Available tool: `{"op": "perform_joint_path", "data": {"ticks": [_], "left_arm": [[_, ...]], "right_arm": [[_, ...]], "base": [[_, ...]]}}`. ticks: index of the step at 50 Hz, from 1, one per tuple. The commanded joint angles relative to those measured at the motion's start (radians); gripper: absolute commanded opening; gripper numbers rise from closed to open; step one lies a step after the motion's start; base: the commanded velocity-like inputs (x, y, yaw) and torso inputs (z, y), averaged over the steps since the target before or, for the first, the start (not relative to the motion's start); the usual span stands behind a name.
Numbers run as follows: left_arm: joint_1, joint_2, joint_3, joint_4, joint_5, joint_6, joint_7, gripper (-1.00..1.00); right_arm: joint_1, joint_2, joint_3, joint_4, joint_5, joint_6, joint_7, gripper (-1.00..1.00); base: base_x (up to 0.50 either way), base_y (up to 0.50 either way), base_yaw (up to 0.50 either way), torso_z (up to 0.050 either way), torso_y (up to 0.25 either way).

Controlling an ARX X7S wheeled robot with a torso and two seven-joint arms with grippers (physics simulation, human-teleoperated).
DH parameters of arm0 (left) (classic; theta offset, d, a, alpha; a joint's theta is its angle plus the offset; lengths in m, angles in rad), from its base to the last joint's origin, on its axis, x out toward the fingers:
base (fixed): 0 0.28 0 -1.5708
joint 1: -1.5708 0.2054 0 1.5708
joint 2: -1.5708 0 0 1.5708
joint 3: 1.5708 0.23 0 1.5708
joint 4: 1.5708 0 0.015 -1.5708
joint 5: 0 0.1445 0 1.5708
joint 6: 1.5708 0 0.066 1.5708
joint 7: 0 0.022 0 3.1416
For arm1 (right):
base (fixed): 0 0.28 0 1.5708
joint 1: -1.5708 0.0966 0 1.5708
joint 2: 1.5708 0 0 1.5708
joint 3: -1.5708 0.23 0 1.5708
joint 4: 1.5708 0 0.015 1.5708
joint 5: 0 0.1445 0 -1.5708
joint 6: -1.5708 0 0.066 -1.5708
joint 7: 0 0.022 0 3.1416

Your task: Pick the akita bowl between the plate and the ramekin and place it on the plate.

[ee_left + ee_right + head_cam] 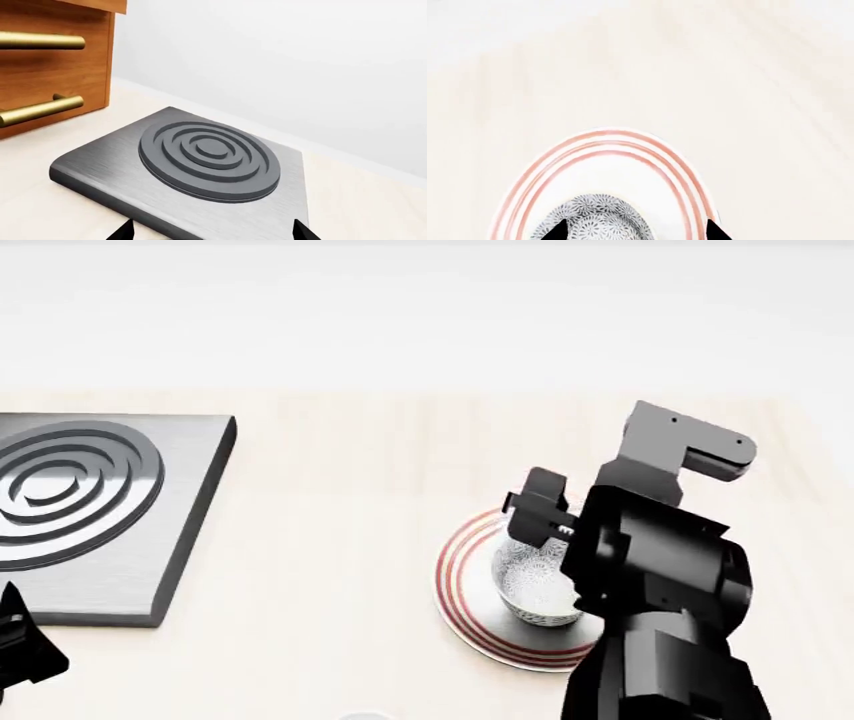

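Observation:
The speckled akita bowl (531, 585) stands upright on the red-ringed white plate (458, 575) on the pale counter. In the right wrist view the bowl (594, 220) sits toward one side of the plate (627, 165). My right gripper (635, 231) hovers over it, open, one fingertip in front of the bowl and the other out past its rim over the plate's rings. My left gripper (213, 232) is open over the corner of a grey slab, holding nothing. The ramekin's rim just shows at the bottom edge of the head view.
A grey metal slab with raised concentric rings (80, 490) lies at the left of the counter and also fills the left wrist view (210, 152). A wooden cabinet with brass handles (53, 65) stands beyond it. A white wall runs behind the counter.

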Motion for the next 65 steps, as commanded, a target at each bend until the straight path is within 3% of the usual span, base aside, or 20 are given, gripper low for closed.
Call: {"op": "perform_joint_path", "data": {"ticks": [1, 5, 12, 29, 47, 65], "left_arm": [[-0.001, -0.001, 0.002, -0.001, -0.002, 0.000, -0.003, 1.00], [-0.003, -0.002, 0.003, -0.004, -0.002, 0.001, -0.003, 1.00], [-0.005, -0.001, 0.005, -0.011, -0.001, 0.006, -0.002, 1.00], [-0.001, -0.005, 0.008, -0.001, -0.005, 0.003, -0.009, 1.00], [0.005, -0.008, 0.013, 0.003, -0.001, 0.015, -0.010, 1.00], [0.004, -0.010, 0.017, -0.001, -0.001, 0.022, -0.011, 1.00]], "right_arm": [[0.056, -0.005, -0.083, -0.001, -0.021, 0.007, -0.021, 1.00], [0.066, -0.014, -0.116, -0.017, -0.035, 0.008, -0.041, 1.00], [-0.152, -0.046, -0.248, -0.622, 0.018, 0.335, -0.086, 1.00], [-0.426, -0.008, -0.345, -1.228, 0.099, 0.542, -0.098, 1.00], [-0.710, 0.040, -0.428, -1.592, 0.063, 0.475, -0.022, 1.00], [-0.900, 0.064, -0.466, -1.697, 0.035, 0.305, 0.036, 1.00]], "base": [[0.00, 0.00, 0.00, 0.000, 0.000], [0.00, 0.00, 0.00, 0.000, 0.000], [0.00, 0.00, 0.00, 0.000, 0.000], [0.00, 0.00, 0.00, 0.000, 0.000], [0.00, 0.00, 0.00, 0.000, 0.000], [0.00, 0.00, 0.00, 0.000, 0.000]]}}
